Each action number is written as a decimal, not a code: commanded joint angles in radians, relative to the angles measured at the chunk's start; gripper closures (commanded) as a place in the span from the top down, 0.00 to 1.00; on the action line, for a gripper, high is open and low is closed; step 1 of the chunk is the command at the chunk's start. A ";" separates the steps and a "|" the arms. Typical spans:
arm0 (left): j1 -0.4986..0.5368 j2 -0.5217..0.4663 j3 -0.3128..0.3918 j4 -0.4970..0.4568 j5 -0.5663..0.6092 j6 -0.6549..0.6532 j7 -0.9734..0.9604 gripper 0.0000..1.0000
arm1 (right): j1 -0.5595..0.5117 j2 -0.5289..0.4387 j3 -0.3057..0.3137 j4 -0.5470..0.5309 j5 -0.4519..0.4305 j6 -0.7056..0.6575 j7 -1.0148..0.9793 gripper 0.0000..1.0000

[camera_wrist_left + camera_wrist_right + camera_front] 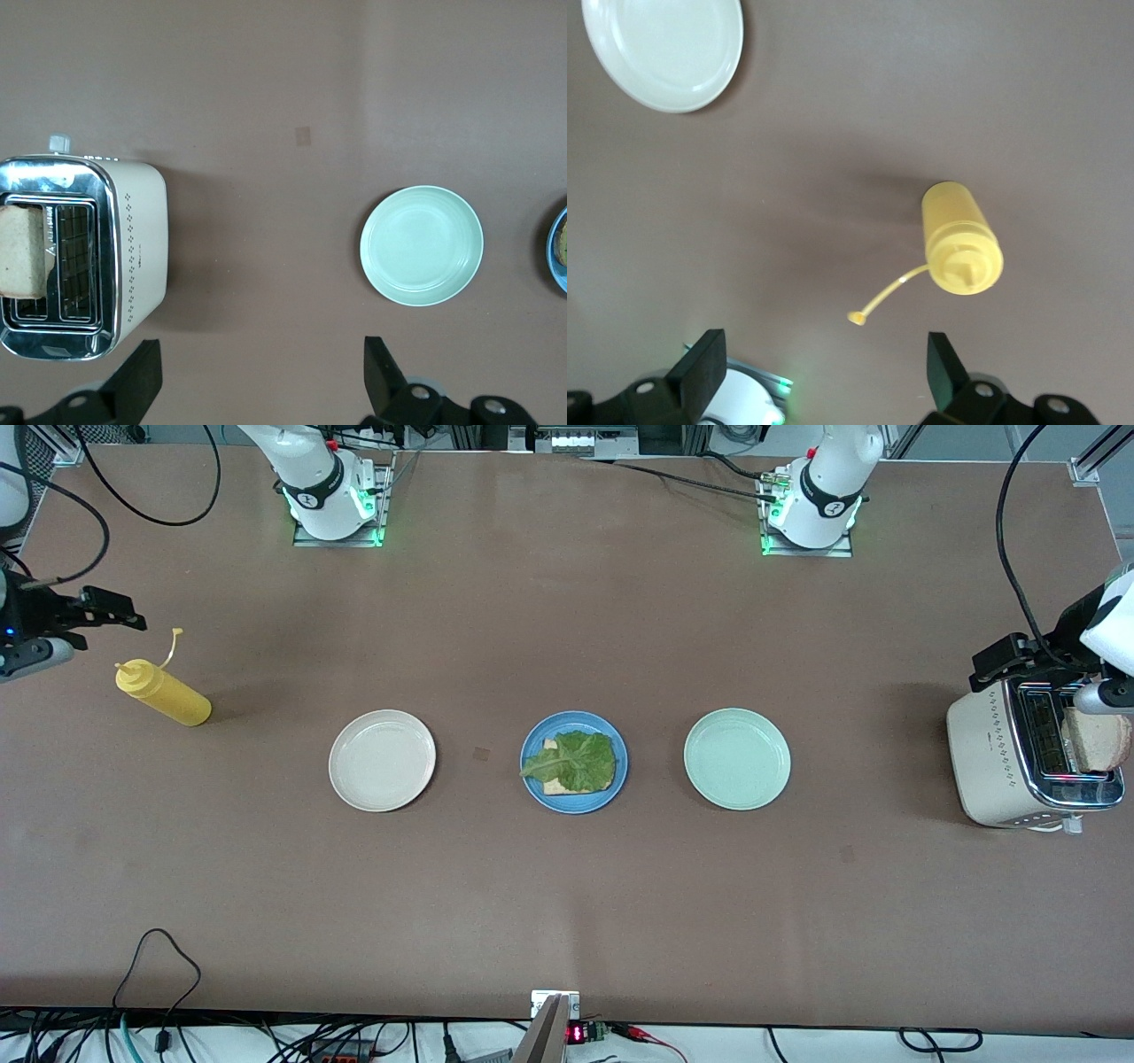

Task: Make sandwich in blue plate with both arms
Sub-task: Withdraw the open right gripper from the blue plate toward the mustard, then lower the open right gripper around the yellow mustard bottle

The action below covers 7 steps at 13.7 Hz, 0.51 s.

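The blue plate (620,781) sits mid-table with one bread slice (555,786) on it and a crinkled green lettuce leaf (578,760) on top; the plate's edge also shows in the left wrist view (560,252). A second bread slice (1099,740) stands in a toaster slot (22,252). My left gripper (1012,660) hangs open and empty over the table beside the toaster (261,376). My right gripper (99,609) hangs open and empty above the table by the yellow bottle (824,367).
A cream-white toaster (983,762) stands at the left arm's end (137,248). A mint-green plate (737,758) (422,245) and a cream-white plate (382,760) (664,49) flank the blue plate. A yellow squeeze bottle (168,695) (961,239) stands at the right arm's end.
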 commanded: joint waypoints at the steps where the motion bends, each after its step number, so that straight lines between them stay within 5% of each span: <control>1: 0.004 0.009 0.000 0.019 -0.025 0.003 0.021 1.00 | -0.051 -0.026 0.018 -0.037 -0.013 0.031 -0.103 1.00; 7: 0.004 0.007 0.000 0.019 -0.023 0.000 0.021 1.00 | -0.098 -0.011 0.018 -0.037 -0.014 0.081 -0.266 1.00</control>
